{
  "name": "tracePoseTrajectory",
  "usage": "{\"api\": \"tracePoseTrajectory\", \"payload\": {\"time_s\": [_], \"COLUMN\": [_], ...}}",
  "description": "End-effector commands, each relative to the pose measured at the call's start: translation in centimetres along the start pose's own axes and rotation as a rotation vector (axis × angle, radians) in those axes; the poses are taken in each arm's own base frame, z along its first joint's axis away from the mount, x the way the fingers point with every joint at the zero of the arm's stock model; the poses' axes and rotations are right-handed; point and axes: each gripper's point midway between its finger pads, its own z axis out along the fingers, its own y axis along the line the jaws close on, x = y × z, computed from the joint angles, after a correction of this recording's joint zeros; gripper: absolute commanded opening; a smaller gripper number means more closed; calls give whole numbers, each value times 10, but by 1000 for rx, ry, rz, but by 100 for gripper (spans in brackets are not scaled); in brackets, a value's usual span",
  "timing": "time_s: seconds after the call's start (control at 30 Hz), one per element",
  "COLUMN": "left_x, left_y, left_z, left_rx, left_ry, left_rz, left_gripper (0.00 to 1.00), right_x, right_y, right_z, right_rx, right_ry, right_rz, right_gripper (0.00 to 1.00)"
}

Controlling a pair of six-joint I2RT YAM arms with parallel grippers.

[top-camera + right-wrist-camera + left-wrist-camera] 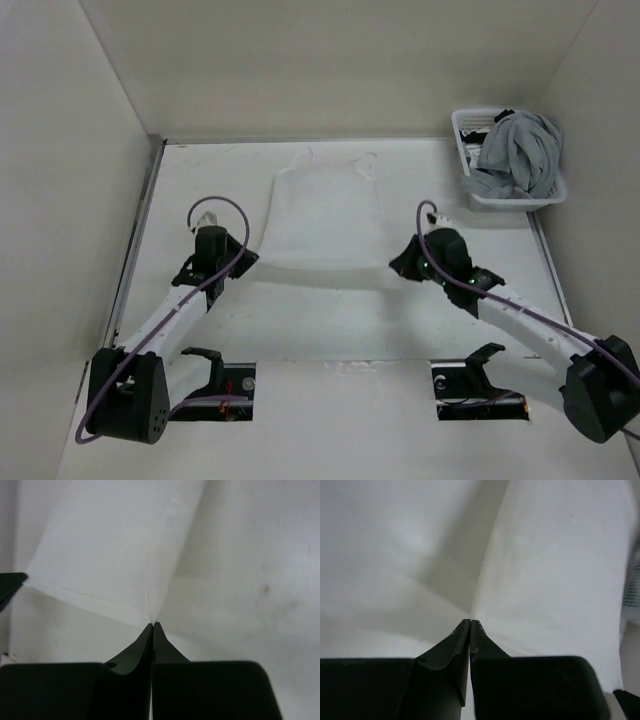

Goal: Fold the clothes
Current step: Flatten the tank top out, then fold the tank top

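Note:
The clothes (325, 215), one plain white garment, lie flat in the middle of the table with the shoulder straps at the far end. The near hem is raised off the table and casts a shadow under it. My left gripper (245, 258) is shut on the near left corner. My right gripper (396, 264) is shut on the near right corner. In the left wrist view the fabric (555, 570) is smooth, with its edge running to the closed tips of the left gripper (471, 621). In the right wrist view the cloth (115, 555) pinches to a point at the right gripper (153, 624).
A white slatted basket (505, 200) holding grey garments (520, 150) stands at the back right corner. White walls close in the table on three sides, and a metal rail (140, 220) runs along its left edge. Two dark openings (225, 385) sit near the arm bases.

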Motion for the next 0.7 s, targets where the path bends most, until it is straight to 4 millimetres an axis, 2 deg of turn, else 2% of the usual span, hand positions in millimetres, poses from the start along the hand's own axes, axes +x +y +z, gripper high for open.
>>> {"api": "tracePoseTrajectory", "payload": {"time_s": [0.0, 0.07, 0.13, 0.23, 0.33, 0.43, 0.53, 0.67], "left_x": [9, 33, 60, 83, 88, 68, 34, -10], "left_y": [10, 32, 48, 62, 59, 47, 26, -6], "left_z": [-14, -20, -29, -48, -64, -72, -71, -59], "left_rx": [58, 30, 11, 1, 22, 35, 46, 83], "left_ry": [-33, 12, 78, 116, 89, 16, -75, -181], "left_rz": [-5, -8, -13, -28, -62, -59, -43, -71], "left_gripper": [2, 2, 2, 2, 2, 2, 2, 2], "right_x": [36, 71, 99, 121, 129, 118, 84, 32], "right_y": [-9, -20, -22, -6, -3, 5, 12, 27], "right_z": [0, -5, -15, -36, -53, -64, -60, -40], "right_rx": [-46, -42, -58, -125, -125, -144, -137, -138], "right_ry": [-1, 51, 99, 146, 158, 137, 72, 3], "right_rz": [84, 115, 139, 184, 184, 164, 119, 61], "right_gripper": [0, 0, 0, 0, 0, 1, 1, 1]}}
